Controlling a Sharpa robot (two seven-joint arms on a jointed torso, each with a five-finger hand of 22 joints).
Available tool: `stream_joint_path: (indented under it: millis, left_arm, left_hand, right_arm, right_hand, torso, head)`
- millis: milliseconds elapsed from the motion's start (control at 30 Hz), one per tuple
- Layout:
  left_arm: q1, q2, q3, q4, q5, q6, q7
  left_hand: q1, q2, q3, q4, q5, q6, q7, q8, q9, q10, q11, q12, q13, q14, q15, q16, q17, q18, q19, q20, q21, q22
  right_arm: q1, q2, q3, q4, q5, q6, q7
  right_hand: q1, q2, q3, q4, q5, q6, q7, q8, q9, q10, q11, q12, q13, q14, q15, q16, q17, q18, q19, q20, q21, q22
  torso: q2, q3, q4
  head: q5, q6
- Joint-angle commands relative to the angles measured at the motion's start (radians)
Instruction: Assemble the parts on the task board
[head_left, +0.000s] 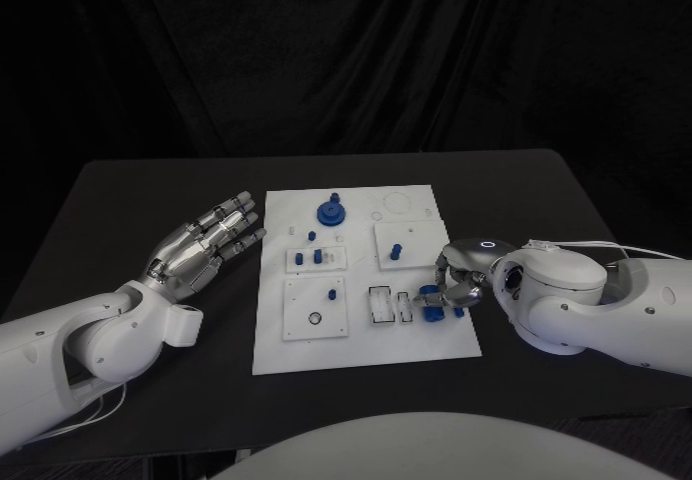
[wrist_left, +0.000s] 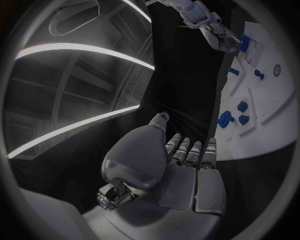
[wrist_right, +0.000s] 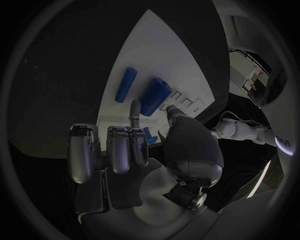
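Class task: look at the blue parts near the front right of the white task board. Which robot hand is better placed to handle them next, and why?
Probably the right. The right robot hand is already over the task board at the blue parts by the slots. The left robot hand lies open, fingers spread, over the black table beside the board, holding nothing.

White task board (head_left: 361, 345), rectangular, flat on the black desk (head_left: 130, 200), roughly central, long axis running from near edge to far edge. Far part: blue gear-like piece (head_left: 333, 212) lying flat, with faint circular outlines beside it toward the board's right edge. Middle: small blue pegs (head_left: 310, 258) standing in a raised white block; another white block to their right carries one small blue peg (head_left: 395, 247). Near part: a block with a blue peg (head_left: 333, 295) and a dark ring (head_left: 316, 319); beside it, rectangular slots and blue bars (head_left: 433, 303) at the board's right edge.
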Motion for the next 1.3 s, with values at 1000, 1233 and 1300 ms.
stream_joint_path:
  millis: [1000,1233,1300]
  left_arm:
    - [-0.009,0.006,0.001,-0.004,0.004,0.035,-0.027]
    - [-0.012,0.005,0.001,-0.004,0.004,0.036,-0.027]
    - [-0.012,0.005,0.001,-0.004,0.004,0.034,-0.027]
  left_hand:
    - [-0.001,0.003,0.012,0.005,0.002,0.008,0.019,0.006,0.002,-0.006,-0.002,0.0,-0.001,0.003,0.014,0.008,0.002,-0.002,-0.001,0.012,0.005,0.001]
    - [0.0,0.004,0.014,0.005,0.003,0.007,0.02,0.006,0.001,-0.006,0.0,0.0,-0.001,0.003,0.014,0.008,0.002,-0.003,0.0,0.013,0.005,0.001]
    - [0.0,0.004,0.014,0.005,0.003,0.007,0.02,0.006,0.001,-0.006,0.0,0.0,-0.001,0.003,0.014,0.008,0.002,-0.003,0.0,0.013,0.005,0.001]
  right_arm:
    - [-0.033,0.045,0.001,-0.04,0.056,0.013,0.027]
    - [-0.033,0.033,0.001,-0.019,0.165,-0.1,0.065]
    - [-0.032,0.023,0.001,-0.004,0.196,-0.151,0.078]
  right_hand:
    - [0.263,0.033,0.115,-0.045,0.499,-0.001,-0.007,-0.04,0.051,0.106,-0.016,0.002,0.263,0.093,-0.014,-0.006,0.208,-0.005,0.078,-0.011,-0.008,0.238]
    - [0.308,0.023,0.155,-0.073,0.585,-0.002,-0.011,-0.038,0.066,0.106,-0.02,0.002,0.263,0.094,-0.018,-0.004,0.213,-0.006,0.08,-0.016,-0.001,0.241]
    - [0.309,0.022,0.157,-0.074,0.589,-0.001,-0.011,-0.037,0.067,0.106,-0.02,0.002,0.263,0.093,-0.018,-0.004,0.211,-0.006,0.08,-0.016,-0.003,0.24]
  torso:
    - [-0.002,0.0005,0.0015]
    - [-0.001,0.0001,0.0004]
    - [-0.001,-0.0001,-0.0001]
  head:
    - [0.001,0.0]
    - [0.009,0.0]
    - [0.014,0.0]
